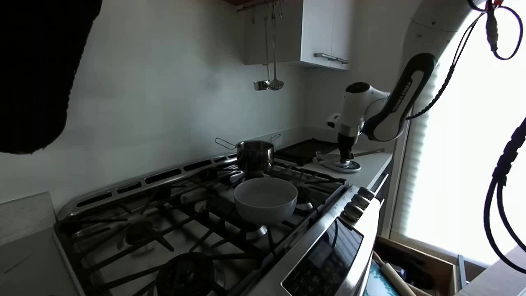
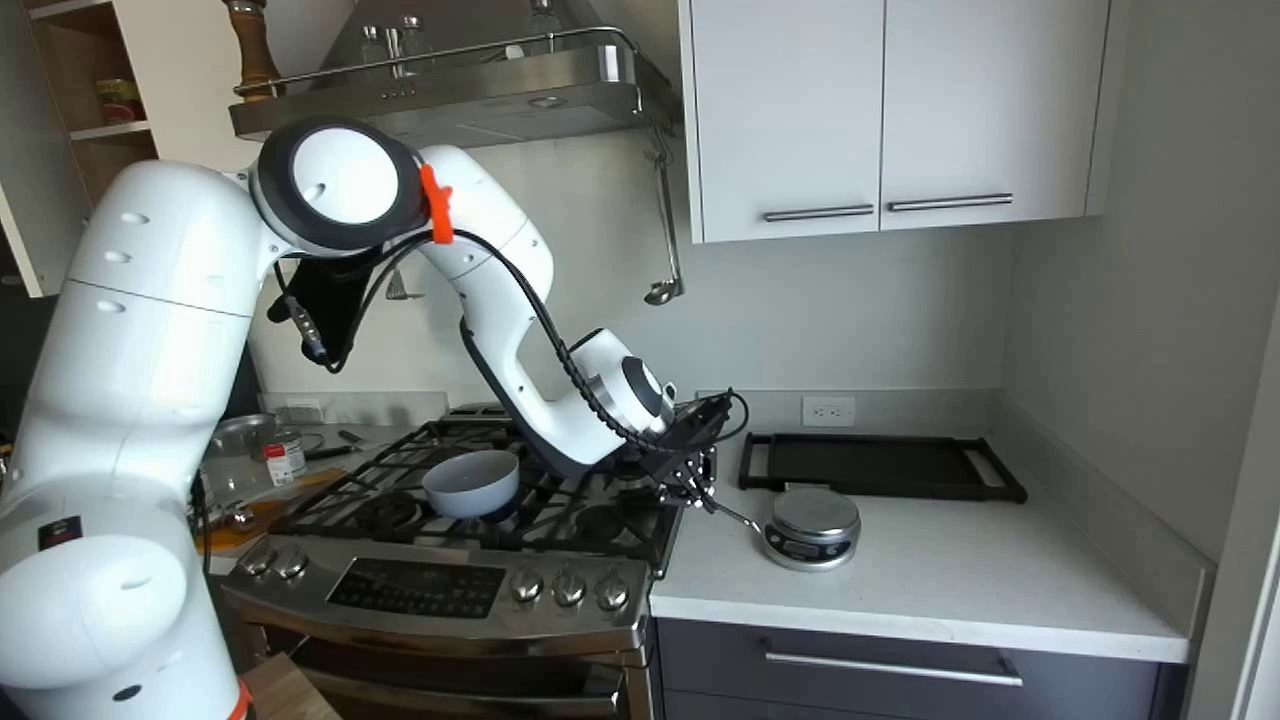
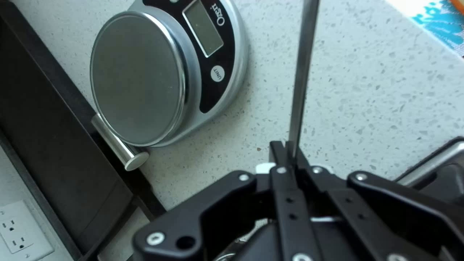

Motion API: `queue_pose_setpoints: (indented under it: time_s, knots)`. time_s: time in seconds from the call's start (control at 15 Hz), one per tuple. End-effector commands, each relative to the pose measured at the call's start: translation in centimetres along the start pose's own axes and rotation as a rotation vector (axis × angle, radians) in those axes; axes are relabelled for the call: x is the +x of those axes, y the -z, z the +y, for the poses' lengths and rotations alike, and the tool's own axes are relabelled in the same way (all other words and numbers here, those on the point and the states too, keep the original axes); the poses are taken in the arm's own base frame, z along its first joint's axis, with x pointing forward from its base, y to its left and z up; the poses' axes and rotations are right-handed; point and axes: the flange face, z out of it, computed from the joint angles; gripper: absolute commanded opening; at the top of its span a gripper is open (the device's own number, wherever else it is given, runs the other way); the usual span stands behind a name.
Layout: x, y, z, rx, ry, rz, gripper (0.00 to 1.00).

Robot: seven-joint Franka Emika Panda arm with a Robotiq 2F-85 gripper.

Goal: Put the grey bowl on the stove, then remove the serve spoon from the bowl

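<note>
Bowl (image 1: 265,207) stands upright on the stove (image 2: 430,622), in from the front edge; in an exterior view it lies at eight o'clock from the gripper (image 3: 285,146). The pot (image 1: 254,158) stands near it, toward twelve o'clock. The gripper is closed on the thin steel handle of the spoon (image 3: 303,79), or so it appears, its head being hard to make out.

In the wrist view that handle runs toward twelve o'clock over the counter (image 3: 355,116), whose edge crosses from one to two o'clock. The scale (image 3: 134,79) lies apart from the gripper at ten o'clock, and the tray (image 3: 43,116) bounds nine o'clock. The widest room shows in an exterior view at three o'clock from the scale, where counter runs on to the side wall (image 2: 1150,320); the front edge is at six o'clock.

Counted: one each of bowl, pot, spoon, scale and tray; two utensils (image 1: 276,85) hanging at twelve o'clock from the bowl; two cupboard doors (image 2: 785,100); five knobs (image 2: 568,590), two at nine o'clock and three at three o'clock from the display (image 2: 418,588).
</note>
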Motion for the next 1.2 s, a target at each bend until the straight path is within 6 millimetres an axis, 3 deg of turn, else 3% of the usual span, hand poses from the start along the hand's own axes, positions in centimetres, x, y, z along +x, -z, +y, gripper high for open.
queue_pose_setpoints:
  time_s: [0.0,0.6,1.13]
  knots:
    - [0.1,0.0,0.0,0.001,0.002,0.001,0.04]
    - [0.4,-0.9,-0.2,0.022,-0.011,0.010,0.01]
    - [0.4,-4.2,0.0,0.066,-0.105,0.083,0.01]
